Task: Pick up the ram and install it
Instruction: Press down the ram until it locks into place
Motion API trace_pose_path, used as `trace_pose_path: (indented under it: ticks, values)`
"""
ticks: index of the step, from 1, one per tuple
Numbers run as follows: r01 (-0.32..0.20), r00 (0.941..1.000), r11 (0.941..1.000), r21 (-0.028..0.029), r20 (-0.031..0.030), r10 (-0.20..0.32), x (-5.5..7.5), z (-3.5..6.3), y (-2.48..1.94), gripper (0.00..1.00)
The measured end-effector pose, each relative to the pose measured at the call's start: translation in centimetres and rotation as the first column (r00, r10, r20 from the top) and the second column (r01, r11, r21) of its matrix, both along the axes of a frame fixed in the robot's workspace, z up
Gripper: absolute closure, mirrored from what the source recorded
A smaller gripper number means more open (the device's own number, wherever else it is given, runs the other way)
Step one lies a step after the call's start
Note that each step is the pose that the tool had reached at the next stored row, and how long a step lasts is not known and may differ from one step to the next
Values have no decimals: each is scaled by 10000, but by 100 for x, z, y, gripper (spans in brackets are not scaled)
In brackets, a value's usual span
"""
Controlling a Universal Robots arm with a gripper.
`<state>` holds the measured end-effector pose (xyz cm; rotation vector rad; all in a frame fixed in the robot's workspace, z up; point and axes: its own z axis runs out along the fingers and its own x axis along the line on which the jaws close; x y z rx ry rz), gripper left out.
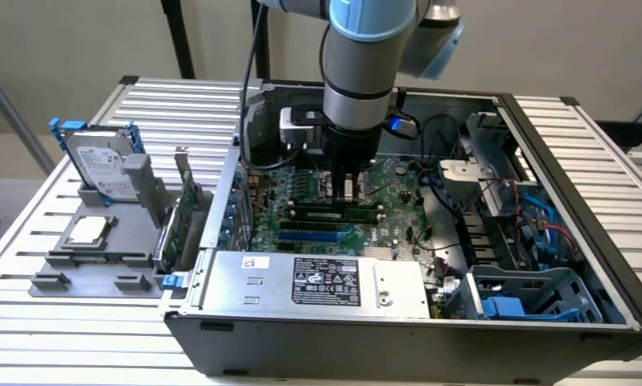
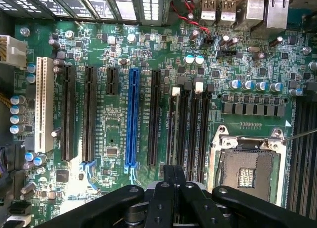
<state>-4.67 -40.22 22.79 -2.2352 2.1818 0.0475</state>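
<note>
The exterior view shows the arm (image 1: 366, 48) coming straight down from above into the open computer case (image 1: 578, 233), its wrist vertical and the gripper (image 1: 349, 191) lowered onto the motherboard (image 1: 391, 181) near the middle of the case. The fingers are clenched together over the row of memory slots, where the ram (image 1: 332, 215), a narrow green stick, lies seated lengthwise just under the fingertips. The case sits on a slatted tabletop (image 1: 42, 322); by the tabletop's edge at the exterior view's left, a grey holder (image 1: 96, 265) carries a hard drive (image 1: 98, 165), a processor (image 1: 87, 231) and an upright green expansion card (image 1: 182, 217). The wrist view looks down along the closed black fingers (image 2: 173, 188) onto the board: the fingers meet over the black memory slots (image 2: 190, 129) beside the processor socket (image 2: 247, 168), with a blue slot (image 2: 132, 119) and a white slot (image 2: 43, 106) farther off. The fingers do not grip the stick.
</note>
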Motion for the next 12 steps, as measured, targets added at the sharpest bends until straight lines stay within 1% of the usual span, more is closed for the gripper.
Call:
trace_pose_path:
  ticks: [3,4,12]
  values:
    - [0,10000,10000,-9,-11,0,0,134,-1,89]
    - [-1,10000,10000,-10,-14,1,1,150,-1,89]
    - [-1,10000,10000,-10,-14,1,1,150,-1,89]
